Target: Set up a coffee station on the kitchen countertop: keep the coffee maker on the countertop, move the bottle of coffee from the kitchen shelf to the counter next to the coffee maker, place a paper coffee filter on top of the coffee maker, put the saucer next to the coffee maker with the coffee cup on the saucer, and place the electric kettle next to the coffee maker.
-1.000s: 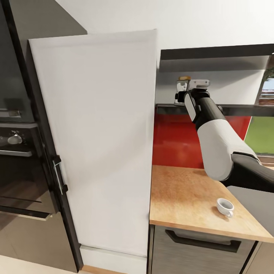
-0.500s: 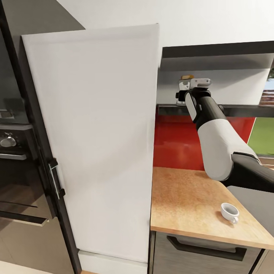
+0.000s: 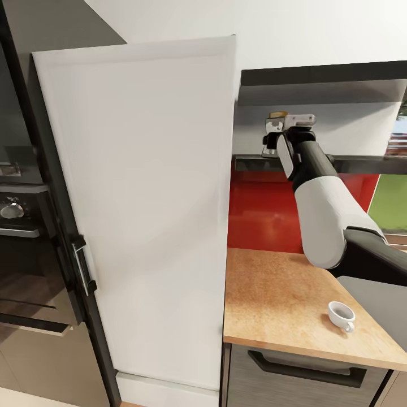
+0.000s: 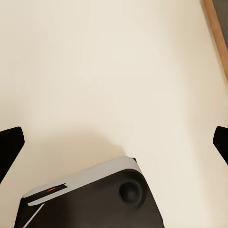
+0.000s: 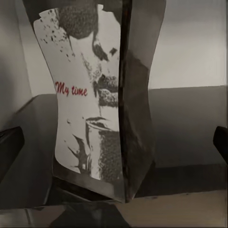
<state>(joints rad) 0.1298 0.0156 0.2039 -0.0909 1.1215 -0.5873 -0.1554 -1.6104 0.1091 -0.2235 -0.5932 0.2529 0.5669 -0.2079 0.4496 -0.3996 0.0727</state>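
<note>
Bottle of coffee (image 5: 97, 95) upright on kitchen shelf (image 3: 362, 164), between wide-spread fingers of right tool (image 3: 277, 138); left tool (image 4: 114, 142) wide.

Pale floor (image 4: 104, 71), robot base (image 4: 90, 197), black fingertips (image 4: 9, 145) spread wide.

Home kitchen: built-in oven (image 3: 22, 226) at frame left, tall white fridge door (image 3: 141, 209), wood surface (image 3: 282, 305), red backsplash (image 3: 260, 209).
</note>
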